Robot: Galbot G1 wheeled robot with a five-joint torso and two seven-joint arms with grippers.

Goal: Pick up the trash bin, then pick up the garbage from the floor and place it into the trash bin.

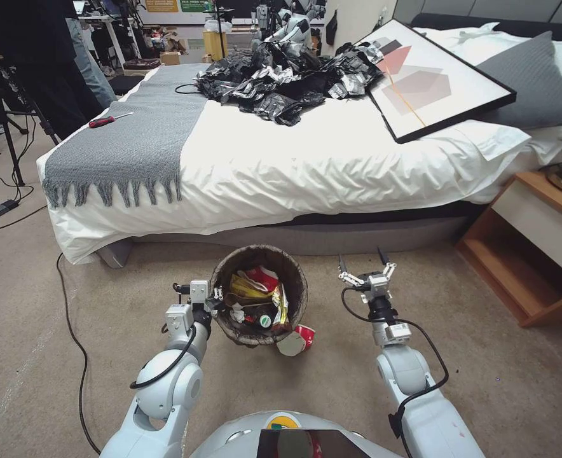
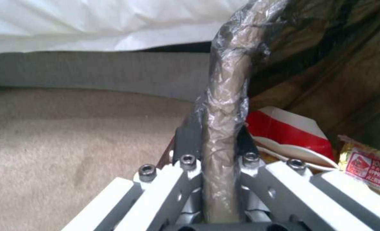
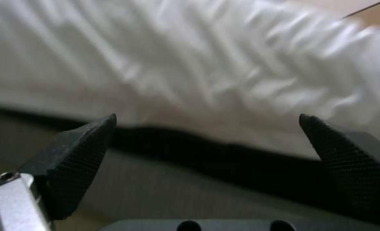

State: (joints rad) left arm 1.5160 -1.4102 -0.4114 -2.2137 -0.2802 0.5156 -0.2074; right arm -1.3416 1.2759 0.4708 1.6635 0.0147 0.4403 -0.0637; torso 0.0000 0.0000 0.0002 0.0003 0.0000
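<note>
Your left gripper (image 2: 217, 141) pinched the trash bin (image 1: 259, 294) at its nine-o'clock rim: light, bag-slick. Right gripper (image 1: 363, 257) hung spread.

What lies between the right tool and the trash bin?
In the head view, bare carpet separates the open right tool from the trash bin; a red-and-white cup lies nearer the robot.

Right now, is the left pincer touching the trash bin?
Touching. The left wrist view shows the left pincer clamped on the bag-covered rim of the trash bin, fingers pressed against both sides.
</note>
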